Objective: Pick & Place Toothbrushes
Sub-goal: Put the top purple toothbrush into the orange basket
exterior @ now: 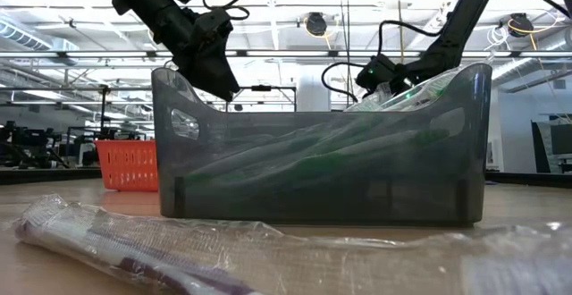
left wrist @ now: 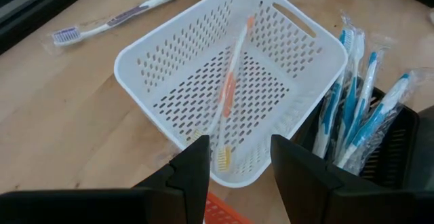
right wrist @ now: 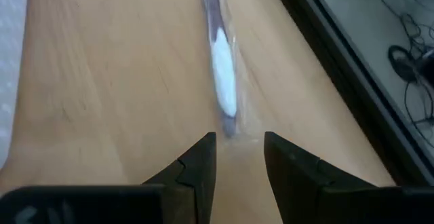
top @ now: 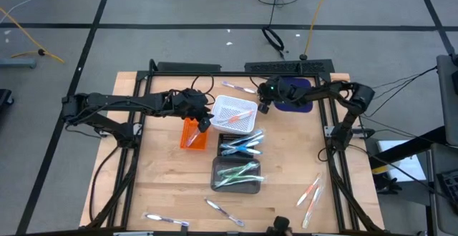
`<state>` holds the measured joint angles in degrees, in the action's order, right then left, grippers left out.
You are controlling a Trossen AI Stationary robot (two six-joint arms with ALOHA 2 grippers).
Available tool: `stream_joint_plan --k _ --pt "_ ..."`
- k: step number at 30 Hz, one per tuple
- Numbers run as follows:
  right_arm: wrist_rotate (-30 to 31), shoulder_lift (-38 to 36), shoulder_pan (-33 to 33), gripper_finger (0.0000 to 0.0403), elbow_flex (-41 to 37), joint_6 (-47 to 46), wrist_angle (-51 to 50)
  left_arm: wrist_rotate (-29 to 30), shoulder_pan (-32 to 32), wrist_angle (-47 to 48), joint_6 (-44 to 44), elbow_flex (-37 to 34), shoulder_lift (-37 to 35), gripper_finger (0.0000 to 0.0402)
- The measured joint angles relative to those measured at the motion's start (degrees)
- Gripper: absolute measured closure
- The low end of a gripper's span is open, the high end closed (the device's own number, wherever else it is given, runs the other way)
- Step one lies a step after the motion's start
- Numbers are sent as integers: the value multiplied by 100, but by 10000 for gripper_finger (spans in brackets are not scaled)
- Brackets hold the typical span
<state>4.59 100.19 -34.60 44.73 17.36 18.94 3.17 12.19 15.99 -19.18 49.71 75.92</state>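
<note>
My left gripper (left wrist: 239,159) stands open above the near rim of the white basket (left wrist: 135,61). One orange toothbrush (left wrist: 229,95) lies inside that basket. My right gripper (right wrist: 237,142) is open and low over the table by its far edge. A wrapped purple-and-white toothbrush (right wrist: 220,61) lies flat on the wood just ahead of its fingertips, which do not touch it. In the high view the left gripper (top: 206,124) is between the orange basket (top: 193,132) and the white basket (top: 235,116). There the right gripper (top: 260,96) is beside the purple toothbrush (top: 240,88).
A black tray of blue toothbrushes (top: 241,144) and a grey tray of green ones (top: 236,175) stand mid-table. A blue bin (top: 292,100) sits under the right arm. Loose wrapped toothbrushes lie near the front edge (top: 166,219) (top: 223,211) and at the right (top: 311,193).
</note>
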Motion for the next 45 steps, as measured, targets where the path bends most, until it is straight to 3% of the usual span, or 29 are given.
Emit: stream_joint_plan --k 4,13,25,32,40,45 --pt "-336 3 -44 289 0 70 81 0 0 -2 60 0 0 245" --pt "-469 3 -84 286 0 551 10 2 0 -4 107 0 0 245" --pt "-478 3 -228 227 0 734 230 2 0 -12 103 0 0 245" --pt "-499 176 -227 213 0 889 346 2 0 -136 98 0 0 245" --pt "-313 633 -232 216 373 998 185 -1 0 -168 98 0 0 245" --pt "-358 641 -318 273 519 770 -358 -1 0 -170 100 0 0 245"
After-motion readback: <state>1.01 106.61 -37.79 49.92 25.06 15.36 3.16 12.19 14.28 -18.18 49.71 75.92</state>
